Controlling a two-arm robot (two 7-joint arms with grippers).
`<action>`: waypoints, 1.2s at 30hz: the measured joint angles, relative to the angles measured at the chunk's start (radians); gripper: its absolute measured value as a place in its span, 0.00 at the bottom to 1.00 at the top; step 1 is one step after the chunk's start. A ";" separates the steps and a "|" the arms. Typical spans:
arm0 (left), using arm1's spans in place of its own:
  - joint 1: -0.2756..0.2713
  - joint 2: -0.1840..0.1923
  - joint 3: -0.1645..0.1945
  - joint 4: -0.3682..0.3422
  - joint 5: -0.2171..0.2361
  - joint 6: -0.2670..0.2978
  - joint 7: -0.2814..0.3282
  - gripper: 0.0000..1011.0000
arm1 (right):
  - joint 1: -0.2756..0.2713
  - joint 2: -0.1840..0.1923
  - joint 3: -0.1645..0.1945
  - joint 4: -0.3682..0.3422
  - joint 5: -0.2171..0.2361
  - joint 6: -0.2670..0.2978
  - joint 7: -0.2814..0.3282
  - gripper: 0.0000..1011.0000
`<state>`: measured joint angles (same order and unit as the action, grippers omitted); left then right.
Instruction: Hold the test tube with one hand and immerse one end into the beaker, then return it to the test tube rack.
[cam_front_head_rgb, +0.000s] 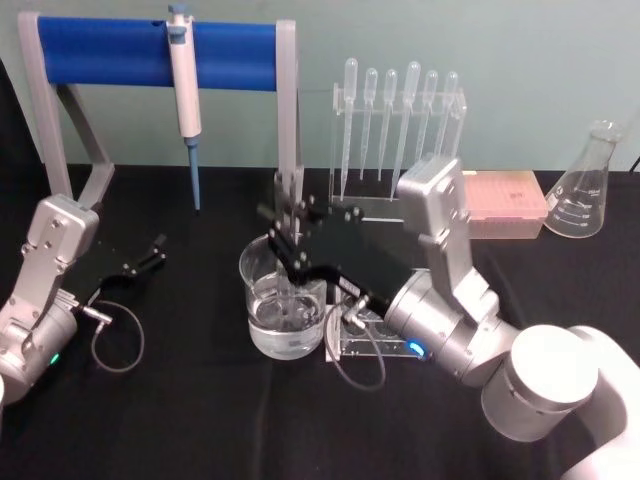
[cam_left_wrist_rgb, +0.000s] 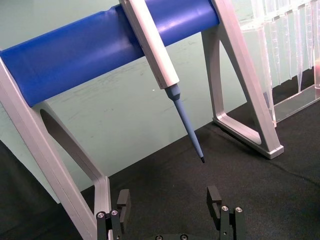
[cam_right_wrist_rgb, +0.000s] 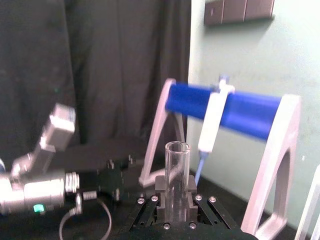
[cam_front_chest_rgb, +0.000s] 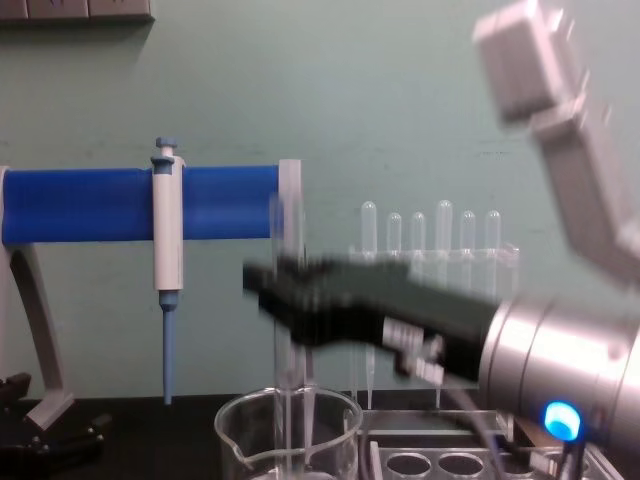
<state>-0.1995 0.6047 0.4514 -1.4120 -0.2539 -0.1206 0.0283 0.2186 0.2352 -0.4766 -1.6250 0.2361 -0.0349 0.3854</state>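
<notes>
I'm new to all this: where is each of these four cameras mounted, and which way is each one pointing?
Head view: high on the robot, looking down at the table; both arms show, the right end effector holding the test tube in the beaker.
Left wrist view: on the left arm, facing the pipettor on the blue rack; the open left end effector shows.
Right wrist view: on the right arm, looking along the tube.
Chest view: low, facing across the table; the right arm shows.
All four share the blue rack.
</notes>
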 joint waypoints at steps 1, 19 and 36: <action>0.000 0.000 0.000 0.000 0.000 0.000 0.000 0.99 | 0.000 0.002 0.003 -0.015 0.003 0.006 -0.001 0.23; 0.000 0.000 0.000 0.000 0.000 0.000 0.000 0.99 | -0.095 0.129 0.149 -0.312 0.079 0.110 -0.067 0.23; 0.000 0.000 0.000 0.000 0.000 0.000 0.000 0.99 | -0.183 0.164 0.178 -0.222 0.048 0.065 -0.075 0.23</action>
<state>-0.1995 0.6047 0.4514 -1.4120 -0.2539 -0.1205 0.0283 0.0357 0.3991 -0.2988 -1.8471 0.2841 0.0303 0.3101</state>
